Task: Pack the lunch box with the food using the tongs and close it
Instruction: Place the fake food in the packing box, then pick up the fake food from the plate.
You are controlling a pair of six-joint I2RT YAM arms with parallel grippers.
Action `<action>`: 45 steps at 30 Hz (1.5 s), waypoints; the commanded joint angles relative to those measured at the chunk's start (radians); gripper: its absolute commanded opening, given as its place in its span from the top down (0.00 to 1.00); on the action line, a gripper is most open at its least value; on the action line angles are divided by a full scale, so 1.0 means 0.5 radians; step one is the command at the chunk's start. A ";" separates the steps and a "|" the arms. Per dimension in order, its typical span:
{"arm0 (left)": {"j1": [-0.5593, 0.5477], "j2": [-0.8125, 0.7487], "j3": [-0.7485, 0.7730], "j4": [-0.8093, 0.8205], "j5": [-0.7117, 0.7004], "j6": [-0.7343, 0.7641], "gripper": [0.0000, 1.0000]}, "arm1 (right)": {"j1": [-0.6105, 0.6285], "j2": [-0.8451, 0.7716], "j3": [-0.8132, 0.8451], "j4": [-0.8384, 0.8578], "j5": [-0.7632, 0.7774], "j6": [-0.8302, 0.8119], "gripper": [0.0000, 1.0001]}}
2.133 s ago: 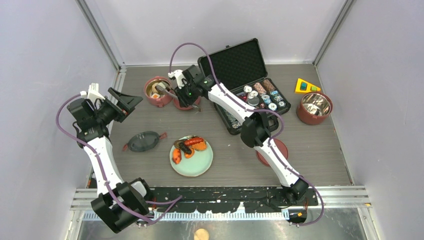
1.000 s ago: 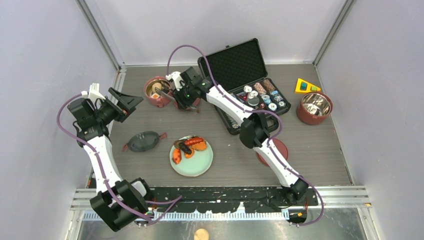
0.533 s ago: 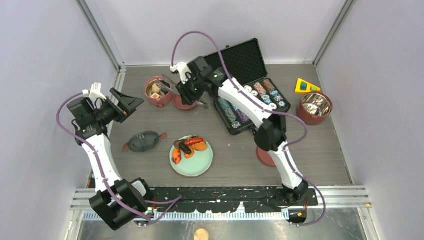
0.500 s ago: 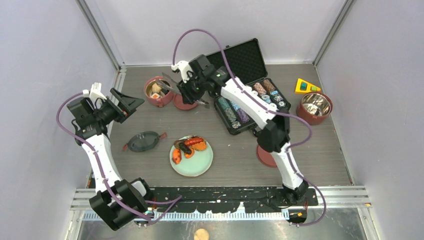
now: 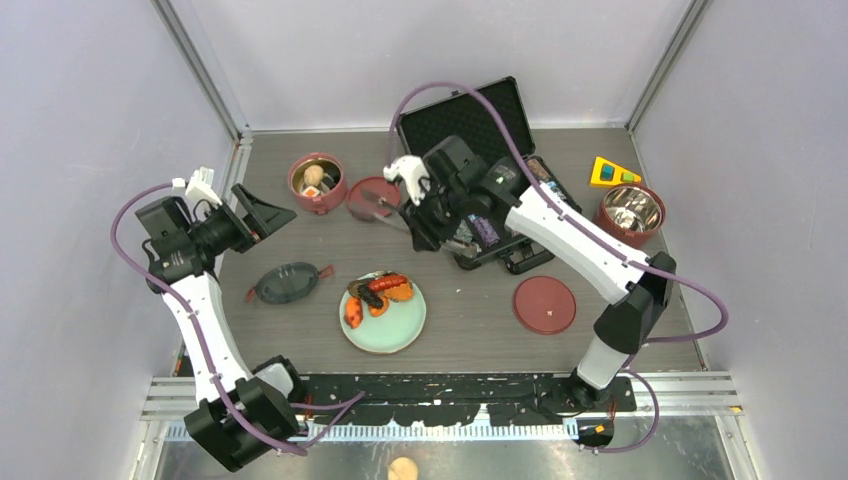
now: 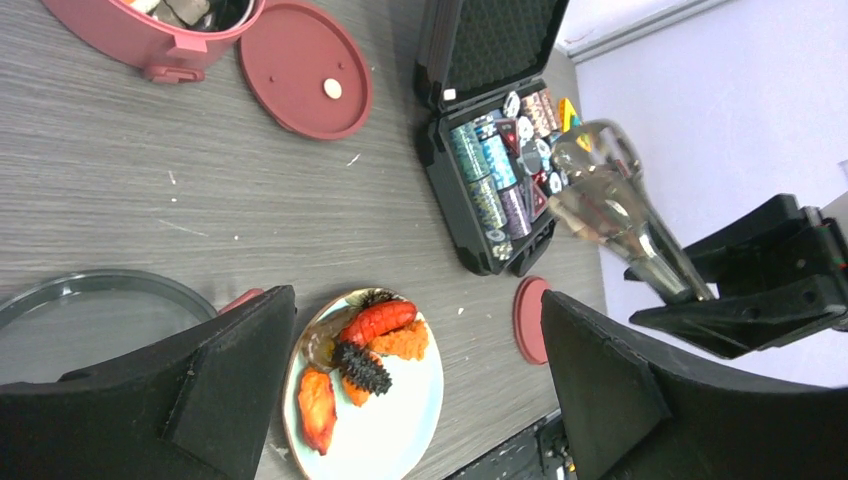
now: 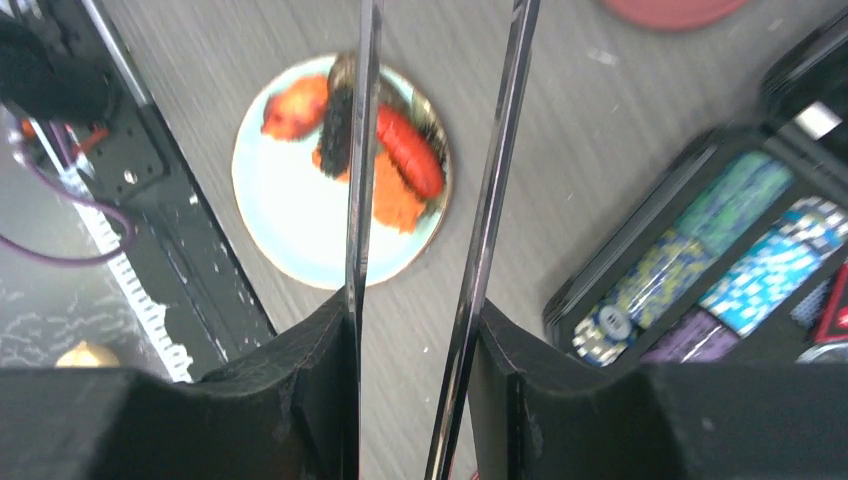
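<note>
The tongs (image 7: pixel 492 190) are slim polished steel, so I judge them light, springy and slippery. The fingers of the right gripper (image 7: pixel 412 330) clamp both thin arms from outside, narrowed about halfway. The grip looks low on the arms (the joined end is out of sight), which seems the right place, since it leaves the long ends free to pinch. Too hard a squeeze would shut the ends, and too slack a grip might let the metal slide or twist. In the right wrist view the two arms run up the frame, apart, with nothing between them, crossing over the pale green plate (image 5: pixel 395 340) and the food (image 5: pixel 375 295).

The right arm sweeps from lower right in a long bend to the centre of the overhead view. Its wrist tips down over the tabletop (image 5: pixel 460 290), between the plate and the black chip case (image 5: pixel 470 125). The lunch box bowl (image 5: pixel 320 203), upper left, already holds a few pieces.

The left gripper (image 5: pixel 265 215) hangs at mid-left, fingers wide and empty.
</note>
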 commanded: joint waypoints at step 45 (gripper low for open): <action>-0.582 0.003 0.404 -0.660 -0.803 0.825 0.00 | 0.588 0.180 -0.697 0.094 0.362 0.065 0.50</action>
